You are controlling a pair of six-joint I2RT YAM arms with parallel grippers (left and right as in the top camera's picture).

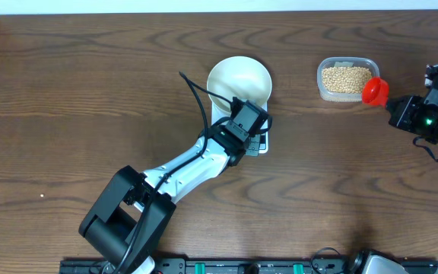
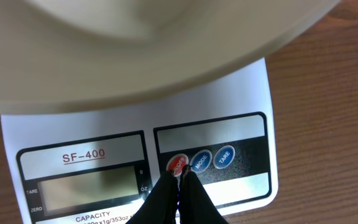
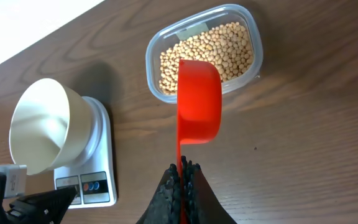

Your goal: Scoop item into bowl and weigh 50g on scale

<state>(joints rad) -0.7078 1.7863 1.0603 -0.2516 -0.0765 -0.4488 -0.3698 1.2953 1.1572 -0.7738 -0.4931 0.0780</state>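
Observation:
The white bowl [image 1: 238,80] [image 3: 42,124] stands on the white scale [image 2: 229,106] [image 1: 263,146] [image 3: 101,134] and looks empty inside. My left gripper [image 2: 182,174] [image 1: 251,135] is shut with nothing in it, its tips right at the scale's red button [image 2: 177,163]. The grey display [image 2: 89,190] shows no digits. The beige beans [image 1: 346,78] [image 3: 210,50] lie in a clear tub. My right gripper [image 3: 183,169] [image 1: 401,110] is shut on the thin handle of a red scoop [image 3: 199,102] [image 1: 374,90]. The empty scoop hovers at the tub's near right edge.
The clear plastic tub [image 1: 322,82] [image 3: 151,59] sits to the right of the bowl on the dark wooden table [image 1: 90,91]. A white wall edge runs along the far side. The left arm [image 1: 181,171] stretches diagonally from the front edge to the scale.

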